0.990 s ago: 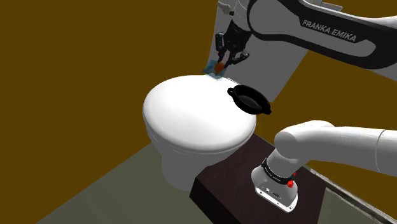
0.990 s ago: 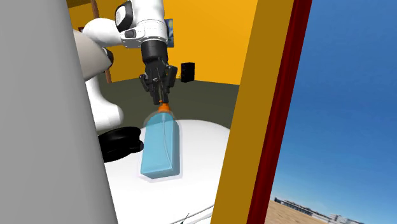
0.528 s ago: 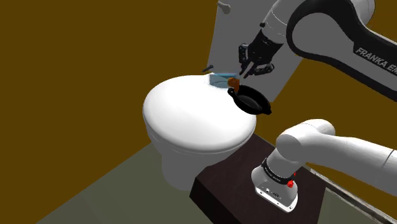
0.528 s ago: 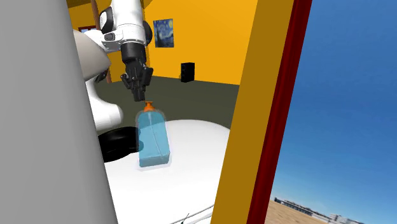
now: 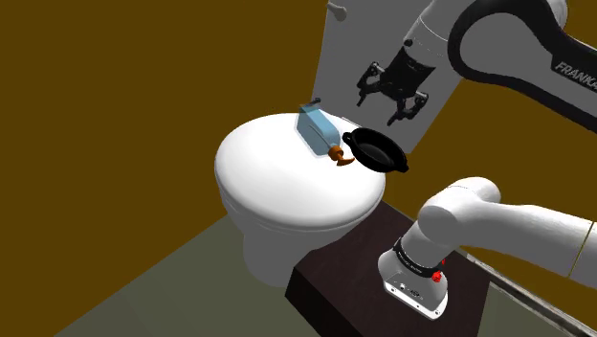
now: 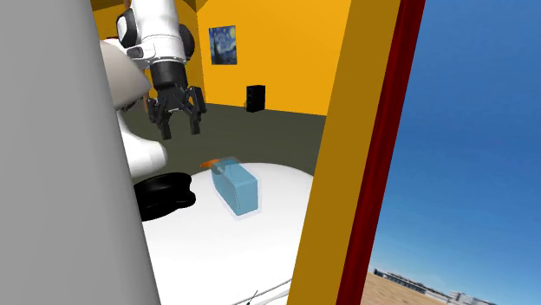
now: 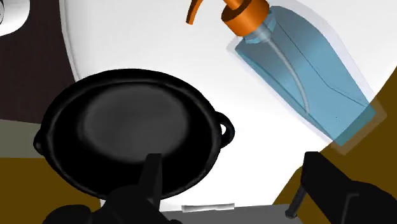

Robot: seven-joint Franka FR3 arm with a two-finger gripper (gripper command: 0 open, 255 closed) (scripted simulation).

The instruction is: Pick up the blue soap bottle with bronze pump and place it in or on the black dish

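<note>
stand (image 5: 335, 278) nearest, then the white toilet lid (image 5: 277, 182) that carries everything
black dish (image 5: 375, 149) sits on the lid's edge toward the stand, nothing in it
soap bottle (image 5: 316, 130) is just past the dish, lying on its side on the lid. body is pale see-through blue, orange-brown pump (image 5: 337, 153) points at the dish. wrist view: pump is near the dish rim but not touching, bare lid shows between them
gripper (image 5: 387, 105) hangs above the dish with fingers (image 7: 153, 175) apart and nothing between them, clear of both dish and bottle. the wrist camera looks down on the dish, bottle off to one side
grey panel (image 5: 335, 57) and brown wall (image 5: 143, 96) behind

my read: place isn't done, the bottle is on the lid and not the dish, so we're at the pick step, approach phase
next move needs:
- shift off the dish to sit over the bottle
- turn the wrist so the fingers straddle the body across its narrow width, or take the neck under the pump
- come down wide, close, lift clear of the lid, then a short hop to the dish

watch: the bottle lies flat on a smooth domed lid, so an off-centre close could make it slide. the dish is close by, so keep the finger on that side off its rim
</note>
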